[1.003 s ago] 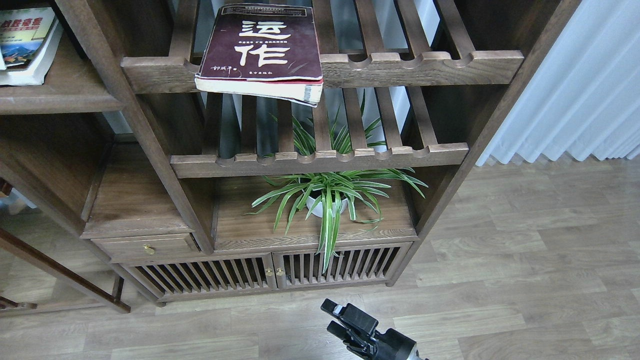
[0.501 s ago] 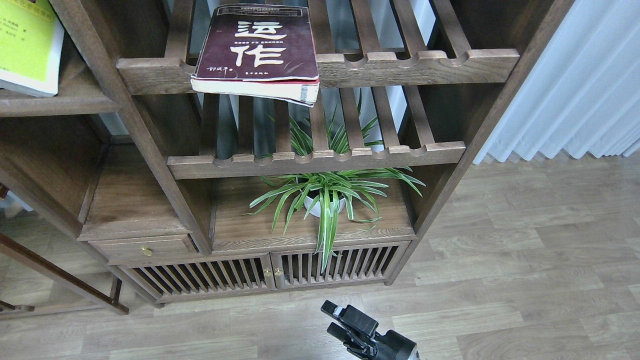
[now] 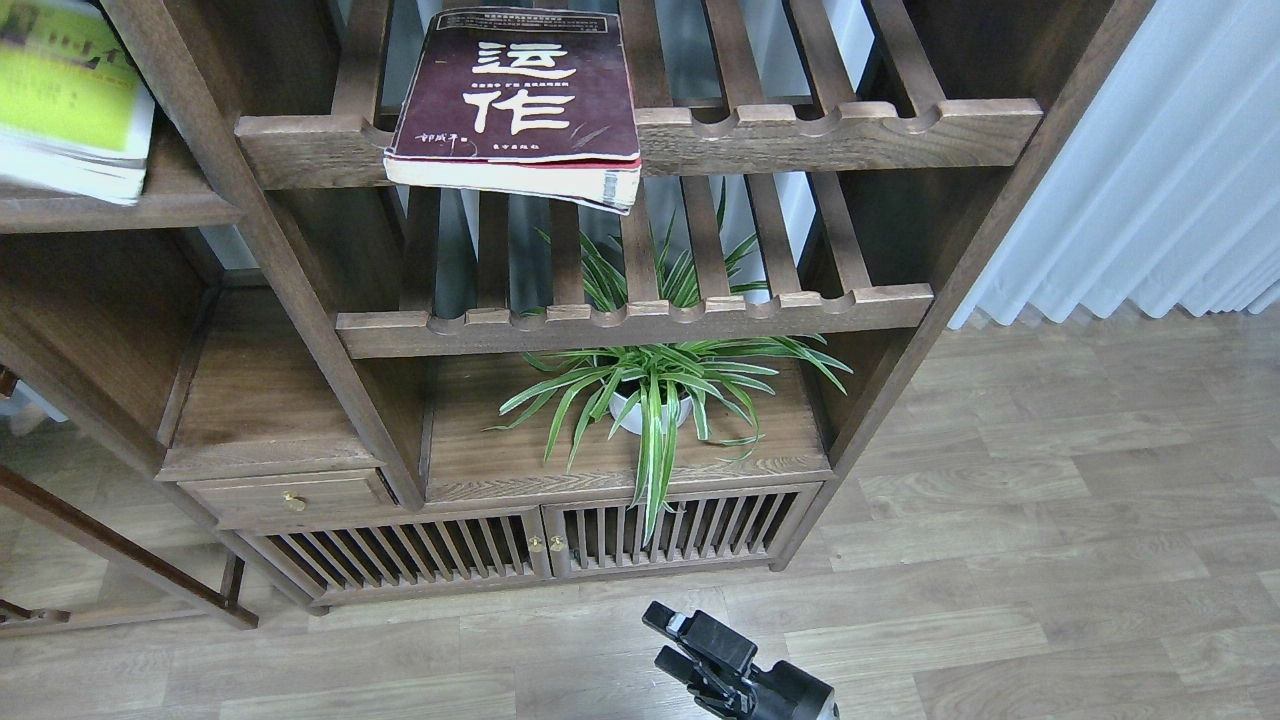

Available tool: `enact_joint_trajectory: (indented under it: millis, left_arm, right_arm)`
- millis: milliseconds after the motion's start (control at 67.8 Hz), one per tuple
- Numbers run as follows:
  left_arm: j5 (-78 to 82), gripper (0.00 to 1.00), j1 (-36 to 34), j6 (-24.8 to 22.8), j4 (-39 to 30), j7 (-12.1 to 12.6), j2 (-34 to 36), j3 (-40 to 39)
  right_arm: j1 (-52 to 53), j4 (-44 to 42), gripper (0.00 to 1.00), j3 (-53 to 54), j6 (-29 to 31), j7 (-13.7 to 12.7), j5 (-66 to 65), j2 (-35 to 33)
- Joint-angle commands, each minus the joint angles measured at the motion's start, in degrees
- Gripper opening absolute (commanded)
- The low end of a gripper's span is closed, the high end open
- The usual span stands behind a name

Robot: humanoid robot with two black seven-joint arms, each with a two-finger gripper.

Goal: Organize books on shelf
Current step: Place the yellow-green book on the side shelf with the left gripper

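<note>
At the far left, a yellow-green book [image 3: 70, 105] lies on the shelf [image 3: 150, 205], the flat brown board. It looks blurry, so it may be moving. It seems to sit on more pages or another book, but the picture is too blurry to tell. No hand can be seen on it. The left hand is not in view at all, so I cannot say if it is holding the book from outside the picture.

Next, to the right, is the maroon book [image 3: 520, 95] with big white letters. It lies flat on the top rack [image 3: 800, 135], the one made of slats. Its front edge hangs a little over the rail. That is not the flat shelf, so I think this book is in the wrong spot and needs to go left.

Under it is a second rack [image 3: 650, 320] with nothing on it. Below that, a plant [image 3: 655, 395] sits in a white pot on the cupboard top.

At the bottom, over the floor [image 3: 1050, 520], is the right hand [image 3: 690, 645]. It is low, far from the books, and holds nothing. It looks dark and small, and its fingers are apart.

The small white book cannot be seen.
</note>
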Motion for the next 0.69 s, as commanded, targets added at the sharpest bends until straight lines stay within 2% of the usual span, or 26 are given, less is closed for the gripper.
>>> enact_joint_trajectory:
  millis: [0,118,324,457,605,678]
  left_arm:
    - [-0.2,1.00,0.0,0.0,-4.9,0.0,1.4,-0.3]
    - [-0.1,1.00,0.2,0.0,-8.6,0.1,2.9,0.0]
    - [0.3,1.00,0.5,0.0,-9.9,0.3,5.1,0.9]
    - [3.7,1.00,0.9,0.0,-10.8,1.8,9.7,2.0]
    - [5.2,1.00,1.1,0.0,-11.9,1.8,14.7,6.4]
    - [5.3,1.00,1.9,0.0,-16.3,1.8,19.1,11.5]
  right_arm:
    - [0.0,-0.1,1.00,0.1,0.0,0.0,0.0,0.0]
    - [0.0,-0.1,1.00,0.2,0.0,0.0,0.0,0.0]
    - [0.0,-0.1,1.00,0.3,0.0,0.0,0.0,0.0]
    - [0.0,0.0,1.00,0.5,0.0,0.0,0.0,0.0]
    - [0.0,0.0,1.00,0.5,0.0,0.0,0.0,0.0]
    - [0.0,0.0,1.00,0.4,0.0,0.0,0.0,0.0]
